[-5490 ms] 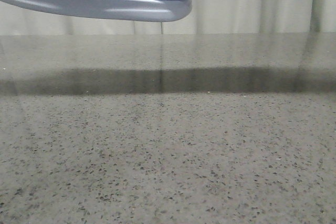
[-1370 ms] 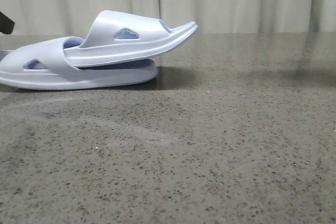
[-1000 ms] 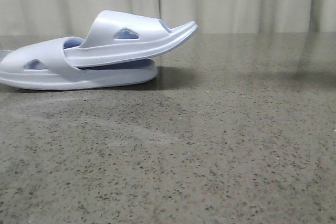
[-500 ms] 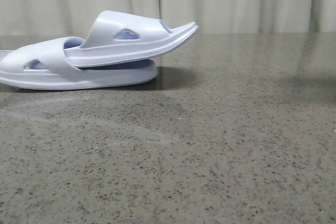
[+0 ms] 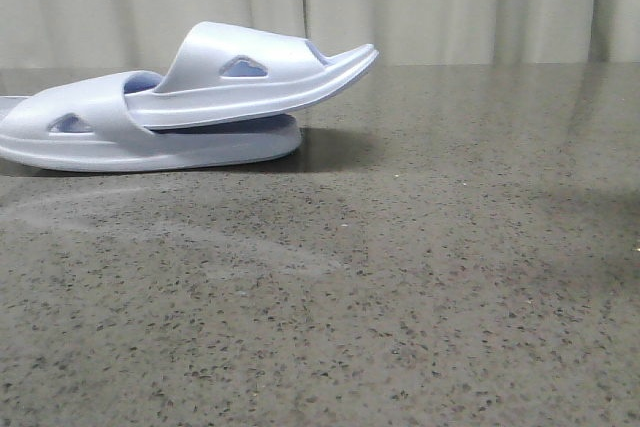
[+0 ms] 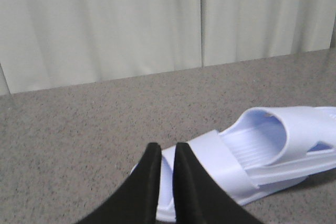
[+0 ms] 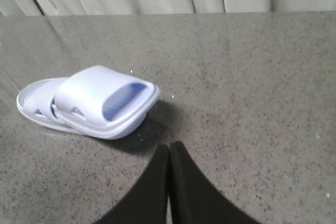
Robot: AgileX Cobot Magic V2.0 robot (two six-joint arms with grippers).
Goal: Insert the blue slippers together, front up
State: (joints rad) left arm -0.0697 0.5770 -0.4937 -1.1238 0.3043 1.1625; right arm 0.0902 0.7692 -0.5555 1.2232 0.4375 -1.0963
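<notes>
The blue slippers lie nested at the left of the table in the front view. The lower slipper (image 5: 150,144) lies flat. The upper slipper (image 5: 262,82) is pushed under its strap, with its toe tilted up to the right. The left wrist view shows the lower slipper's strap (image 6: 220,156) and the upper slipper (image 6: 294,129) beyond it. The right wrist view shows the pair (image 7: 100,98) from the toe end. My left gripper (image 6: 167,148) is shut and empty just short of the slippers. My right gripper (image 7: 169,146) is shut and empty, apart from them. Neither gripper shows in the front view.
The dark speckled stone table (image 5: 400,297) stretches to the right of the slippers. A pale curtain (image 5: 450,2) hangs behind its far edge.
The slippers were held high at the top of the view; now they rest nested on the table. Dark arm parts at the view's edges have left. The slippers have stayed still over the last second.
</notes>
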